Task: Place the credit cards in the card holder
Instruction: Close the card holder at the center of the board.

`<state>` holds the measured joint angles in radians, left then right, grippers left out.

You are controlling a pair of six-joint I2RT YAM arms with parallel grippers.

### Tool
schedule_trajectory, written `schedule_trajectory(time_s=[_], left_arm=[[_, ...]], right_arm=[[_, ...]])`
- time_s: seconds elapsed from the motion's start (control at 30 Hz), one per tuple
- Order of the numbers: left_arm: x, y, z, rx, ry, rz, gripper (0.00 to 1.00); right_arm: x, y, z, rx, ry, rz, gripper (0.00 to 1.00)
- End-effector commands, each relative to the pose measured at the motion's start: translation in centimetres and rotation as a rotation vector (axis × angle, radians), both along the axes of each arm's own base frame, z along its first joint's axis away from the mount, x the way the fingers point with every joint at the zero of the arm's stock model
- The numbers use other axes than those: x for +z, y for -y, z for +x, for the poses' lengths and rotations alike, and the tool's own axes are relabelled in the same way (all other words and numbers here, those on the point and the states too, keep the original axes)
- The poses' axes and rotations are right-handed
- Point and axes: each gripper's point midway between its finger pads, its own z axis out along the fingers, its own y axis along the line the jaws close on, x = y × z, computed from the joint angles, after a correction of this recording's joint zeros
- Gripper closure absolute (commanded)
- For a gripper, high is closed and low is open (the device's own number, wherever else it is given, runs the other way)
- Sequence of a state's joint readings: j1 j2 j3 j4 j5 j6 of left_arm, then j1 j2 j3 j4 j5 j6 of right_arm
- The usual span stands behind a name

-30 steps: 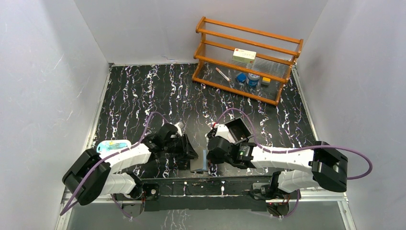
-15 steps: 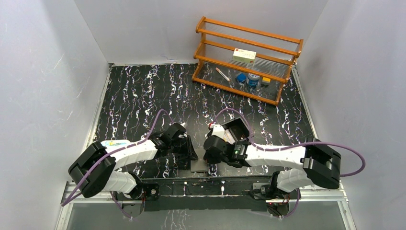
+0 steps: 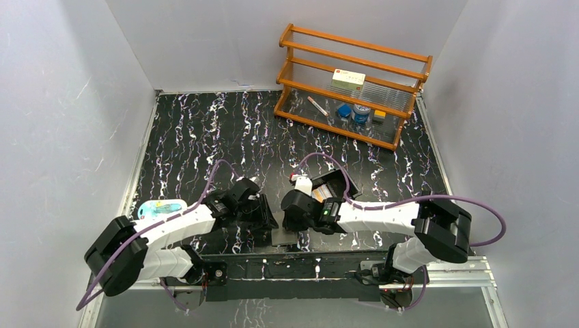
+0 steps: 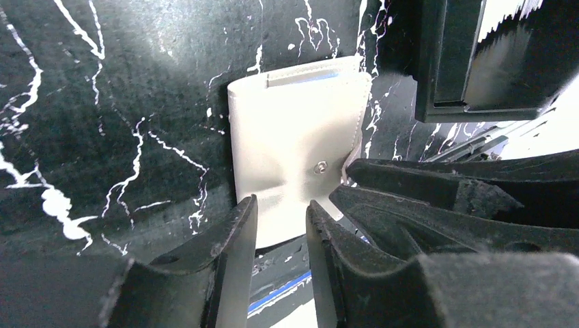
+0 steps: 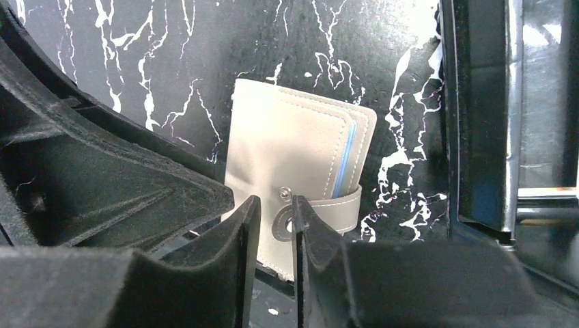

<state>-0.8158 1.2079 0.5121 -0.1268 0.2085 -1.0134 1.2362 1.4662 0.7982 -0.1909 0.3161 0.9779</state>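
**Holder folded, at least one card in**

On the black, white-veined surface [image 3: 191, 137], the black box-like tray [image 3: 341, 179] right of centre seems to hold the pale, orange-edged credit cards [image 3: 319, 194]. A blue card edge shows in the holder, so I judge the filling is partly done. The flat grey fold-over card holder [image 3: 285, 236] lies folded at the near edge, between the arms. The left hand [image 4: 280, 203] and right hand [image 5: 276, 200] hover narrow-gapped over it, the right about its snap tab [image 5: 321, 205]. Whether either pinches, I cannot tell.
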Motion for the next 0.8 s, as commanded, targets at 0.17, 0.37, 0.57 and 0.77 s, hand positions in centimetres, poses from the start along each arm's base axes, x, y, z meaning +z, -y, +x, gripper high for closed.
schedule_trajectory(time_s=[0.17,0.37,0.57,0.77], left_arm=[[0.2,-1.3,0.3,-0.005,0.019,0.085,0.65],[2.5,2.7,2.0,-0.135,0.059,-0.015,0.75],[-1.2,2.5,1.9,-0.169,-0.023,0.081,0.77],[-2.0,1.9,1.8,-0.155,-0.03,0.107,0.77]], right_arm=[[3.3,1.5,-0.3,0.014,0.009,0.009,0.66],[3.6,3.1,-0.3,-0.023,-0.009,0.028,0.7],[2.8,3.9,-0.5,-0.029,-0.033,0.053,0.73],[2.3,3.0,-0.6,-0.003,-0.053,0.105,0.75]])
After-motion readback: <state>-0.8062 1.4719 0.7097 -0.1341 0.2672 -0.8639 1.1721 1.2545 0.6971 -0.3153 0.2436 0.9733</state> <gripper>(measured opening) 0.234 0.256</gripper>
